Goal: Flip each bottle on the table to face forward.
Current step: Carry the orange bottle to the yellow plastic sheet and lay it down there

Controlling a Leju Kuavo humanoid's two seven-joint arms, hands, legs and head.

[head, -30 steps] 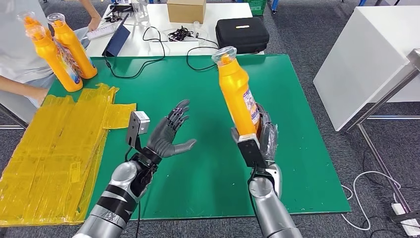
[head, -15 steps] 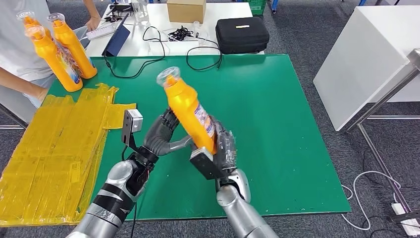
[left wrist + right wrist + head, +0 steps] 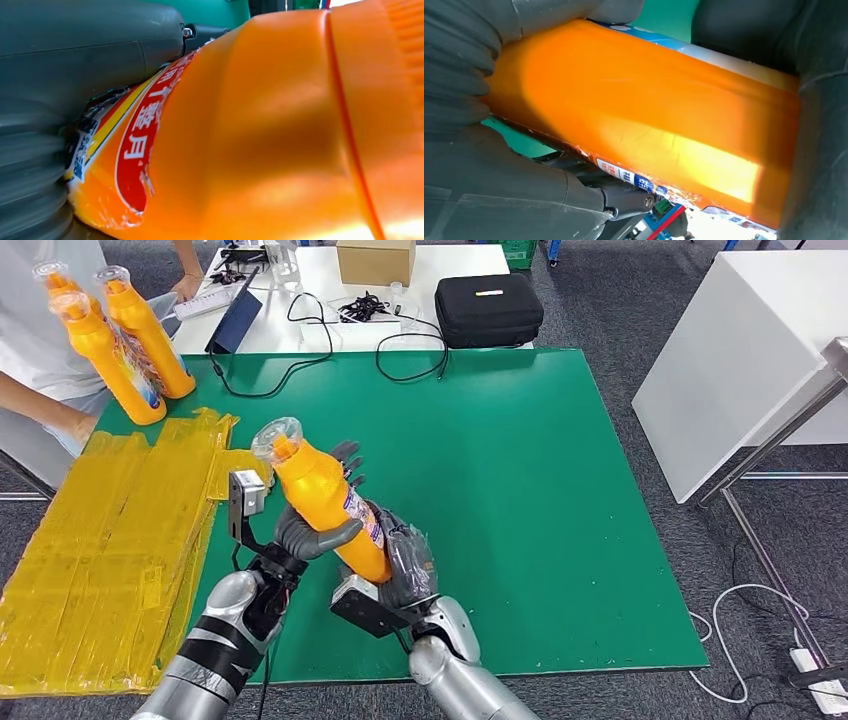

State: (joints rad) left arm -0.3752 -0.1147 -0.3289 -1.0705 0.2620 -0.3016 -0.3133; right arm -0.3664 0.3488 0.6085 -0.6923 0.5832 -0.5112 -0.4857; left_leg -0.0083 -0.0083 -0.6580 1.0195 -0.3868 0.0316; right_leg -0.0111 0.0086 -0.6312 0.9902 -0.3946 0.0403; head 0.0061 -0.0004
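Over the green surface (image 3: 560,500), from my head cam, I've got the orange bottle (image 3: 322,498) up in the air, tilted with its clear cap toward the far left. My right hand (image 3: 400,562) is wrapped round the lower body near the base, and my left hand (image 3: 312,530) has its thumb across the front at label height with fingers behind, so both are holding it. Three more orange bottles (image 3: 120,335) stand upright at the far left corner beside a person's arm (image 3: 45,405).

Left wrist cam: super close, glossy orange plastic and the red label (image 3: 137,150) right against the grey thumb (image 3: 90,40).

Right wrist cam: the bottle body (image 3: 644,115) sits clamped between dark fingers (image 3: 464,60) and palm.

My guess: smooth moulded plastic, fairly stiff, a bit slippery with some heft if full. I'd grip the flat mid-body over the label, not the neck.
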